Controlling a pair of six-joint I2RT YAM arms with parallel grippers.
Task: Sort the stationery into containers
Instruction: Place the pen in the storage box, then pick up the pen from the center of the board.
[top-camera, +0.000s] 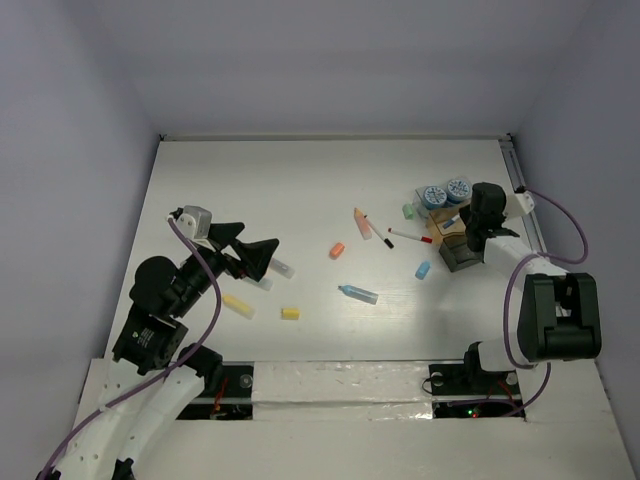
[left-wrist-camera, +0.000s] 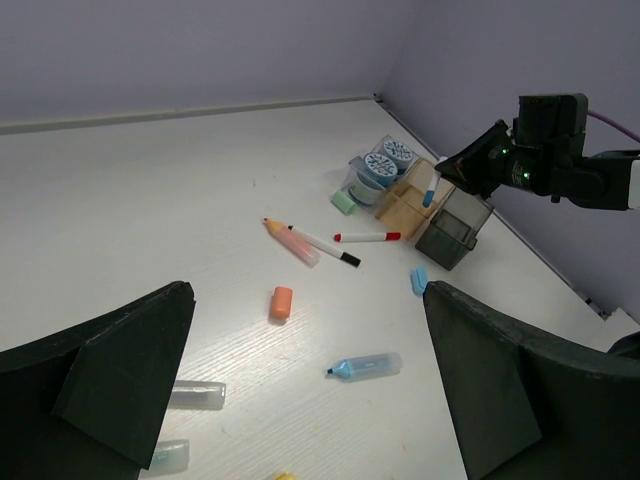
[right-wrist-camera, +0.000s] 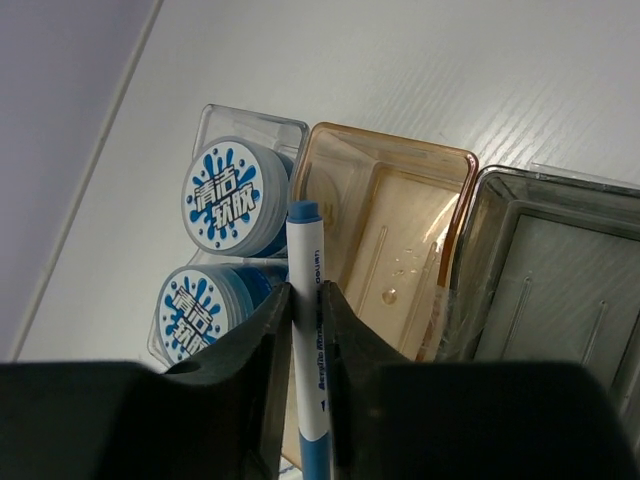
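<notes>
My right gripper (right-wrist-camera: 306, 300) is shut on a blue-and-white marker (right-wrist-camera: 308, 250), holding it over the edge of the brownish container (right-wrist-camera: 400, 230). Behind it a clear container (right-wrist-camera: 262, 124) holds two blue-and-white rolls (right-wrist-camera: 235, 195); a dark container (right-wrist-camera: 560, 260) stands in front of it. My left gripper (top-camera: 258, 238) hangs open and empty over the table's left side. More stationery lies loose: an orange eraser (top-camera: 337, 250), a blue highlighter (top-camera: 358, 293), a blue eraser (top-camera: 423, 270), a pink highlighter (top-camera: 362, 222), a black-tipped pen (top-camera: 378, 232), a red pen (top-camera: 410, 237) and a green eraser (top-camera: 408, 211).
A yellow eraser (top-camera: 291, 313) and a yellow stick (top-camera: 238, 305) lie near the left arm, with clear caps (left-wrist-camera: 198, 395) beside them. The right wall runs close beside the containers.
</notes>
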